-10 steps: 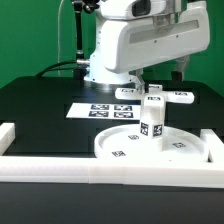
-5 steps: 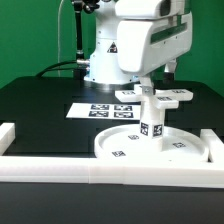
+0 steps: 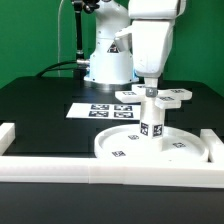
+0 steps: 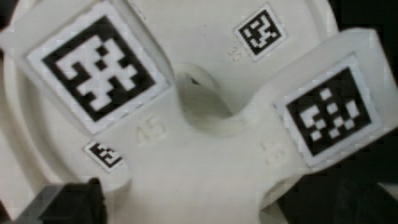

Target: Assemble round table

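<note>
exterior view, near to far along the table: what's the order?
Front border rail → round disc → leg standing on the disc → cross-shaped foot → robot base.

White disc [image 3: 152, 147] and leg [image 3: 151, 115] bear black-and-white tags.

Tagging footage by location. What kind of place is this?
Likely a robotics lab bench: a black table fenced by white rails, a green backdrop, a printed marker board, and tagged white table parts like the disc.
</note>
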`<state>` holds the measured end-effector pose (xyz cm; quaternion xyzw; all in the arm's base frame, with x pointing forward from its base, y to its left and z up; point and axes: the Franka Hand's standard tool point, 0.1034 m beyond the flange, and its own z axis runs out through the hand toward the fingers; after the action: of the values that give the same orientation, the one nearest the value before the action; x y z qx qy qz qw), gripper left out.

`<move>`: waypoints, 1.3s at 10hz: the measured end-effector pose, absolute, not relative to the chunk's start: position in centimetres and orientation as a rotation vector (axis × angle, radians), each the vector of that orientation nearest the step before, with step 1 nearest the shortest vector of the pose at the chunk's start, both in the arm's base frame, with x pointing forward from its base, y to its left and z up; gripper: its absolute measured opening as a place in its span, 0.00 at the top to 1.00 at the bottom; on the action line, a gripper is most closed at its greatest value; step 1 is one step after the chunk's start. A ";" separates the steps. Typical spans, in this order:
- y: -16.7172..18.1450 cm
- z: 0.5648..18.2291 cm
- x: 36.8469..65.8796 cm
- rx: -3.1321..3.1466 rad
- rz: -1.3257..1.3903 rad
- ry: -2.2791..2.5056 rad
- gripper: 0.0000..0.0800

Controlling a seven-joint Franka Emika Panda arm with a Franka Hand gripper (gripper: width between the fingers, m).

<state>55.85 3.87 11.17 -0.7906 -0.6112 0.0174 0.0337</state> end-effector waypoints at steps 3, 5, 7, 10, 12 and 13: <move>4.2 11.0 56.3 -2.557 0.050 -1.716 0.19; 4.2 11.0 56.6 -2.602 0.048 -1.653 0.19; 4.0 11.0 56.6 -2.596 0.048 -1.661 0.19; 3.5 10.7 56.6 -2.563 0.064 -1.696 0.19; 3.6 10.6 56.5 -2.576 0.065 -1.677 0.19; 3.6 10.5 56.4 -2.575 0.067 -1.677 0.19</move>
<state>56.44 3.59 10.47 -0.8373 -0.5452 0.0218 0.0342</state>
